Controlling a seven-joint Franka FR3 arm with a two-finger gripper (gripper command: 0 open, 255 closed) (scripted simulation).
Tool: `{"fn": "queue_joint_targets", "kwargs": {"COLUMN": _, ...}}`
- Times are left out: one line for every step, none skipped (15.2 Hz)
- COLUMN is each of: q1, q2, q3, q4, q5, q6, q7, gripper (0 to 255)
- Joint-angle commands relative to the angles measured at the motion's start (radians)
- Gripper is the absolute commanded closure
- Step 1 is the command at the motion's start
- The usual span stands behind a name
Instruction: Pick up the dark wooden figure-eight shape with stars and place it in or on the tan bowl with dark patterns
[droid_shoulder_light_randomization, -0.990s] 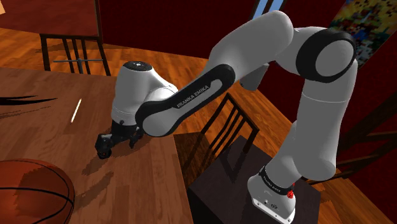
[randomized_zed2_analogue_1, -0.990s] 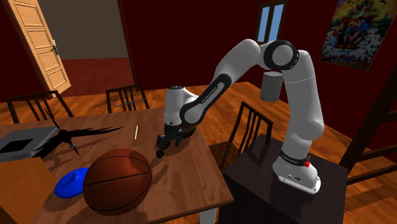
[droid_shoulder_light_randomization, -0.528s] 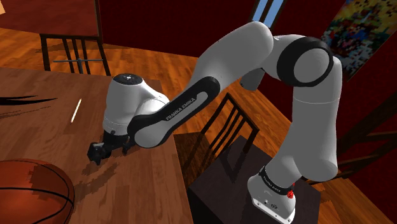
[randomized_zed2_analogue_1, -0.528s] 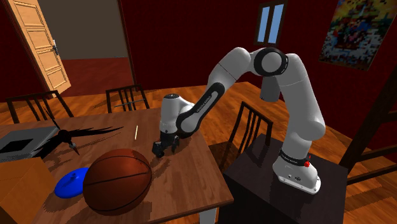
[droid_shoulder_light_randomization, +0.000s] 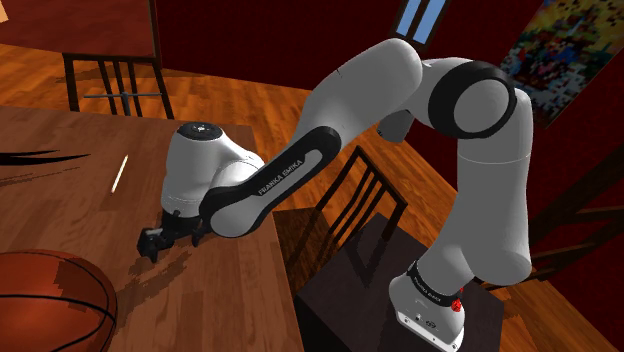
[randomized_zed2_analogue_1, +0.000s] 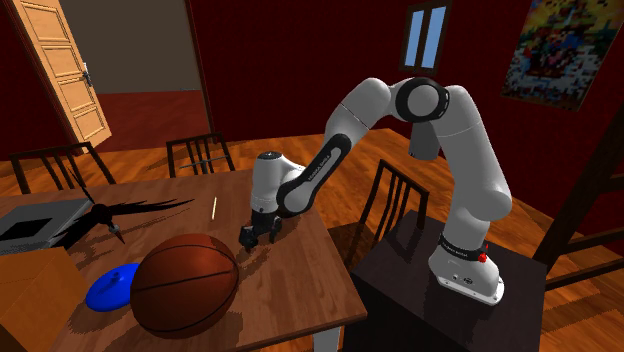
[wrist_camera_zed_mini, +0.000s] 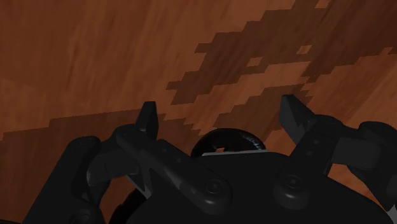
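Note:
My black gripper (droid_shoulder_light_randomization: 150, 245) hangs just above the wooden table (droid_shoulder_light_randomization: 60, 210), near the edge closest to the stand; the second exterior view has the gripper (randomized_zed2_analogue_1: 248, 237) beside a large brown ball. Seen from the wrist, the gripper (wrist_camera_zed_mini: 221, 118) is open, its fingertips (wrist_camera_zed_mini: 147, 116) wide apart over bare wood. A dark ring-shaped thing (wrist_camera_zed_mini: 228, 136) lies low between the fingers, close to the palm and partly hidden by the hand. Neither finger touches it. I cannot tell whether it is the figure-eight shape.
A big brown ball with dark seams (randomized_zed2_analogue_1: 185, 284) sits at the table's front, with a blue dish (randomized_zed2_analogue_1: 110, 285) beside it. Farther back are a black bird-like figure (randomized_zed2_analogue_1: 110, 214), a grey flat box (randomized_zed2_analogue_1: 35, 227) and a thin white stick (randomized_zed2_analogue_1: 214, 207). Chairs (randomized_zed2_analogue_1: 197, 153) ring the table.
The arm swung the gripper toward the shoulder view's left, closer to the ball, and a little lower. Over the last half second it has barely moved.

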Motion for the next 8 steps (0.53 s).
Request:
{"fn": "queue_joint_targets", "kwargs": {"q1": 0.0, "q2": 0.0, "q3": 0.0, "q4": 0.0, "q5": 0.0, "q6": 0.0, "q7": 0.0, "gripper": 0}}
{"fn": "queue_joint_targets", "kwargs": {"q1": 0.0, "q2": 0.0, "q3": 0.0, "q4": 0.0, "q5": 0.0, "q6": 0.0, "q7": 0.0, "gripper": 255}}
{"fn": "queue_joint_targets", "kwargs": {"q1": 0.0, "q2": 0.0, "q3": 0.0, "q4": 0.0, "q5": 0.0, "q6": 0.0, "q7": 0.0, "gripper": 255}}
{"fn": "queue_joint_targets", "kwargs": {"q1": 0.0, "q2": 0.0, "q3": 0.0, "q4": 0.0, "q5": 0.0, "q6": 0.0, "q7": 0.0, "gripper": 255}}
{"fn": "queue_joint_targets", "kwargs": {"q1": 0.0, "q2": 0.0, "q3": 0.0, "q4": 0.0, "q5": 0.0, "q6": 0.0, "q7": 0.0, "gripper": 255}}
{"fn": "queue_joint_targets", "kwargs": {"q1": 0.0, "q2": 0.0, "q3": 0.0, "q4": 0.0, "q5": 0.0, "q6": 0.0, "q7": 0.0, "gripper": 255}}
{"fn": "queue_joint_targets", "kwargs": {"q1": 0.0, "q2": 0.0, "q3": 0.0, "q4": 0.0, "q5": 0.0, "q6": 0.0, "q7": 0.0, "gripper": 255}}
{"fn": "queue_joint_targets", "kwargs": {"q1": 0.0, "q2": 0.0, "q3": 0.0, "q4": 0.0, "q5": 0.0, "q6": 0.0, "q7": 0.0, "gripper": 255}}
